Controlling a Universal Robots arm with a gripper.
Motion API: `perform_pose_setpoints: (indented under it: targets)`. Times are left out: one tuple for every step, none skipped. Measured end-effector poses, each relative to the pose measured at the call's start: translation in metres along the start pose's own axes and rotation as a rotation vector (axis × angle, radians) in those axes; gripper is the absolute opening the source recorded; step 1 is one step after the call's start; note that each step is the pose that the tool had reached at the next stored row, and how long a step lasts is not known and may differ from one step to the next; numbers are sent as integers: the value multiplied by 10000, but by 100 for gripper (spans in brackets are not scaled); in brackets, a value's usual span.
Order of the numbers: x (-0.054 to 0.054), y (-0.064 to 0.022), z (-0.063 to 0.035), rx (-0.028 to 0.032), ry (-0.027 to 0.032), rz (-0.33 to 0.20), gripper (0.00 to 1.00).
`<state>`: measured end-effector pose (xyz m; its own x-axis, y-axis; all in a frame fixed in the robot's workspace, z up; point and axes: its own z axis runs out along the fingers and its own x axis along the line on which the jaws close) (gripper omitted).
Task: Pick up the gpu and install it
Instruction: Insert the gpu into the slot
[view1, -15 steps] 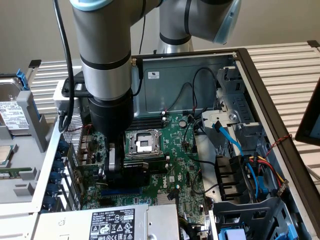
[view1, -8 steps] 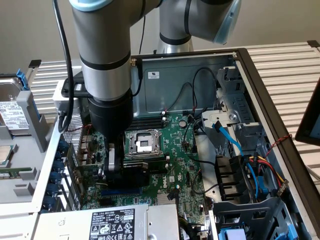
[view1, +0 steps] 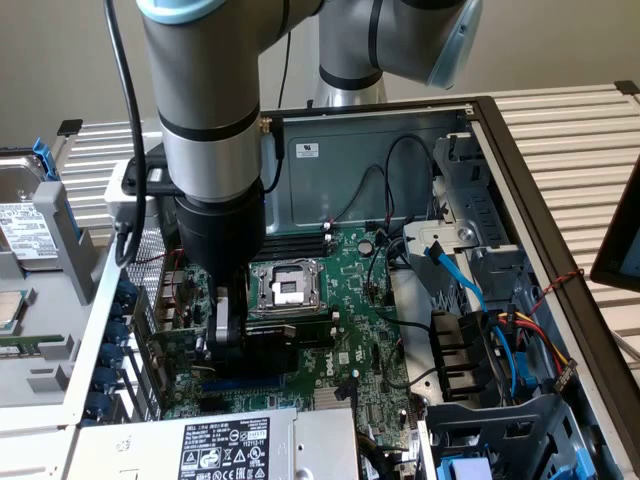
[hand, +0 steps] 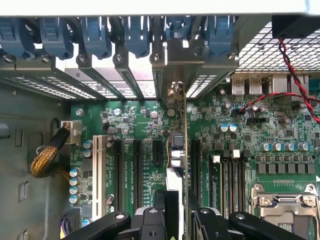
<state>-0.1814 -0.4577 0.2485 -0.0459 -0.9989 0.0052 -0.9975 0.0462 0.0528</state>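
Note:
The gpu (hand: 177, 150) appears edge-on in the wrist view, a thin green card standing upright over the motherboard (hand: 140, 115) among the black expansion slots. Its silver end bracket (hand: 174, 62) sits against the case's rear slot openings, beneath the blue clips. My gripper (hand: 180, 216) is shut on the card, one black finger on each side of it. In the exterior view the gripper (view1: 228, 345) is low inside the open computer case, just above the motherboard (view1: 350, 330) near the case's rear wall, and the fingers mostly hide the card.
The CPU socket (view1: 285, 285) lies just beside the gripper. A power supply (view1: 225, 445) borders the near side, and a drive cage with coloured cables (view1: 480, 340) stands on the exterior view's right. A red-black wire (hand: 295, 75) and a yellow braided cable (hand: 47, 155) lie nearby.

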Motion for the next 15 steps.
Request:
perform_pose_setpoints:
  targets:
    - [0, 1, 2, 0, -3, 1, 27]
    - [0, 2, 3, -2, -7, 1, 27]
    - [0, 2, 4, -3, -17, 0, 27]
    - [0, 2, 5, -2, -26, 0, 27]
    - [0, 3, 5, -2, -33, -1, 27]
    - [0, 3, 5, -2, -38, -1, 27]
    - [0, 3, 6, -2, -40, -2, 27]
    - [0, 3, 6, -3, -41, -2, 27]
    - [0, 4, 6, -4, -41, -1, 27]
    - [0, 4, 6, -5, -40, -1, 27]
    - [-1, 4, 6, -6, -39, -1, 27]
    - [-1, 4, 6, -7, -39, -2, 27]
    - [-1, 4, 7, -7, -40, -2, 27]
    - [-2, 3, 8, -7, -39, -1, 27]
    - [-2, 4, 9, -8, -38, -1, 27]
